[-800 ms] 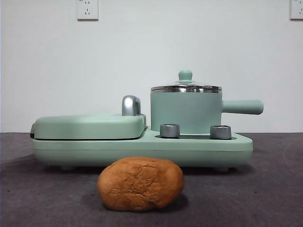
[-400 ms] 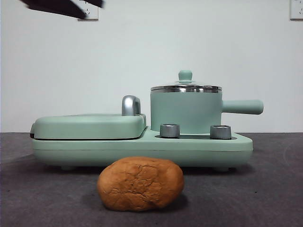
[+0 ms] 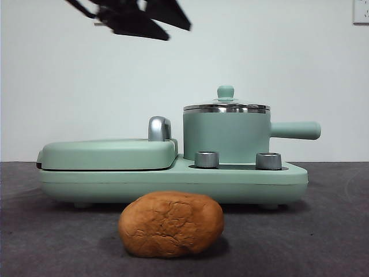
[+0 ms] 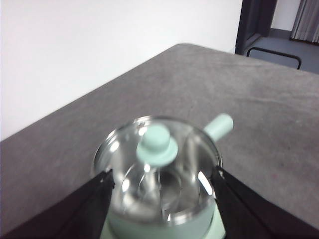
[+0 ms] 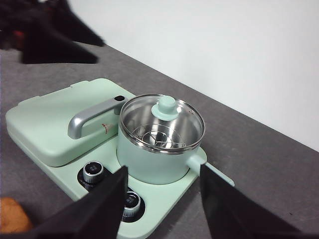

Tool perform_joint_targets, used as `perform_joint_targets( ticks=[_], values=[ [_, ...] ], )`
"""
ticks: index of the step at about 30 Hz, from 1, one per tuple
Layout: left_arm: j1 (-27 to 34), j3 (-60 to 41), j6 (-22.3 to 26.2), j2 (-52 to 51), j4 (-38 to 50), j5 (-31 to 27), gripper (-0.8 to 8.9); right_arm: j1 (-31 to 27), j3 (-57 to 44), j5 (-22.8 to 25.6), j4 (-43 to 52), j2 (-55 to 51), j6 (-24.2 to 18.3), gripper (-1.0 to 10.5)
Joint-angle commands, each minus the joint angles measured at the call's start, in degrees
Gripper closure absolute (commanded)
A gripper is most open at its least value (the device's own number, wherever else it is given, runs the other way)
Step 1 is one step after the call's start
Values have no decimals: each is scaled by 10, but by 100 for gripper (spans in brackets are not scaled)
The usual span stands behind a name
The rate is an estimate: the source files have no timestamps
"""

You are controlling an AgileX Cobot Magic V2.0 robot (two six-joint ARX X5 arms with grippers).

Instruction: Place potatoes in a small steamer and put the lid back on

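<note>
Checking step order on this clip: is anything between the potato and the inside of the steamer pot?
Yes. The glass lid sits on the steamer pot, closing its mouth. The potato lies on the table in front of the appliance. The left gripper is open above the lid; the right gripper is open, farther off.

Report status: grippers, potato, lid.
Left gripper open, above the lid. Right gripper open, empty, held back from the steamer. Potato on the table, untouched. Lid on the steamer; it blocks loading.
</note>
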Motion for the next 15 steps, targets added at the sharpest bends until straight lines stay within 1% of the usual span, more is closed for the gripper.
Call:
perform_joint_targets(
  ticks=[1,5,11,15],
  values=[
    [-12,50,-1,55,6,-2,502,2,8,6,6,2,8,718],
    [-23,112,-21,122,7,-2,502,2,8,12,6,3,8,718],
    [-36,192,-20,211,7,-2,502,2,8,12,6,10,8,718],
    [-38,222,-21,257,36,-1,502,2,8,12,6,14,8,718]
  ],
)
